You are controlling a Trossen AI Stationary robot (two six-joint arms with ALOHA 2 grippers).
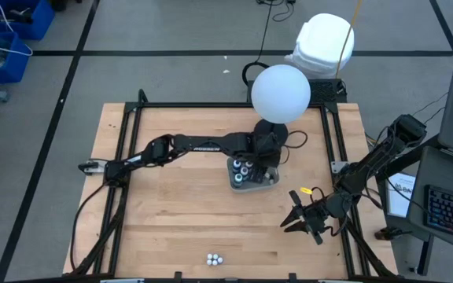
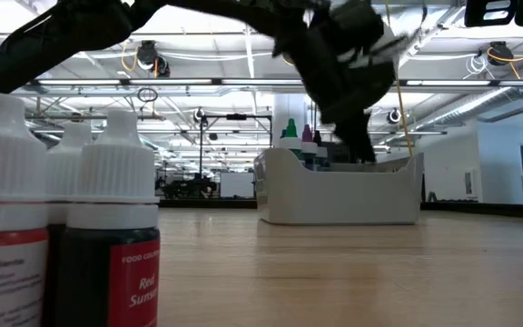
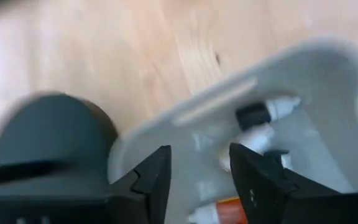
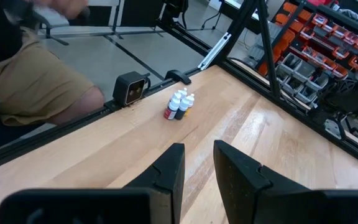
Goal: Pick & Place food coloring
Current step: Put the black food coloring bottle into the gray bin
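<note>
The table [image 1: 179,228] was pale wood inside a black frame, on a grey floor crossed by dark lines; beyond it the room ran back under ceiling lights. A person in tan trousers [image 4: 36,87] sat close by the table's edge.

The grey tray [image 1: 267,181] sat near the middle of the table, with several bottles [image 1: 244,169] in it. The left gripper [image 3: 197,177] hung over the tray, its fingers apart with nothing between them. That arm hid part of the tray from above, and the wrist view was blurred, so the bottles lying in the tray were hard to count.

Well apart from the tray, five bottles [image 1: 214,258] stood together at the table's near edge. The right gripper [image 1: 303,216] waited nearer the tray's right side, fingers a little apart, empty.
</note>
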